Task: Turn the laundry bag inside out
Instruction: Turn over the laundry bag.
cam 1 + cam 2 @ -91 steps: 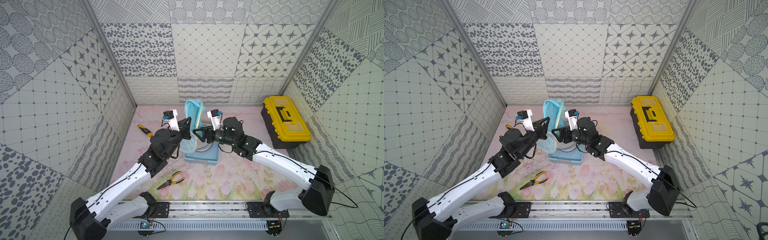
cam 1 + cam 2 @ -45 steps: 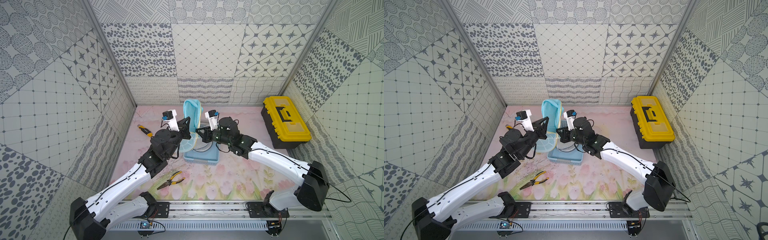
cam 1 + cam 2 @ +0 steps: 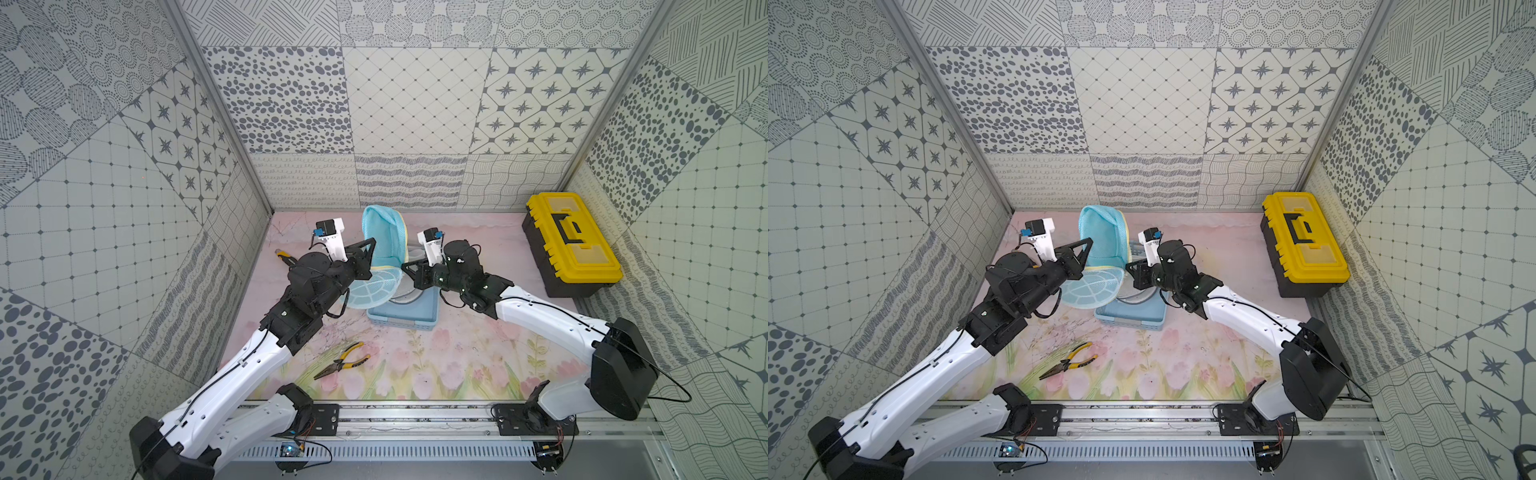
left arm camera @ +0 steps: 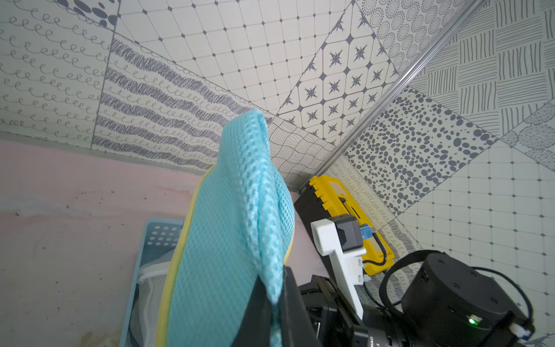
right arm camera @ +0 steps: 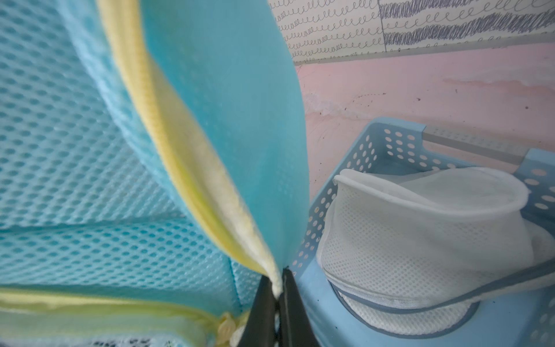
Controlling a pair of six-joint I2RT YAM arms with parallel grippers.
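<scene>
The laundry bag (image 3: 381, 237) (image 3: 1100, 237) is light blue mesh with a yellow zipper edge. It stands upright between my two grippers, above a blue basket (image 3: 402, 320). A round mesh flap (image 3: 371, 287) hangs open at its lower left. My left gripper (image 3: 370, 246) (image 4: 276, 300) is shut on a fold of the blue mesh (image 4: 234, 225). On the bag's right side my right gripper (image 3: 409, 269) (image 5: 277, 288) is shut on the yellow zipper edge (image 5: 192, 168). The bag's inner mesh (image 5: 75, 150) fills much of the right wrist view.
The blue basket (image 5: 375, 150) holds a white mesh bag (image 5: 420, 225). A yellow and black toolbox (image 3: 573, 245) sits at the back right. Yellow-handled pliers (image 3: 343, 361) lie on the floral mat in front, and another yellow-handled tool (image 3: 284, 255) lies by the left wall.
My right gripper has moved down and slightly right at the bag and shut on its zipper edge. The left gripper keeps its hold and has barely moved.
</scene>
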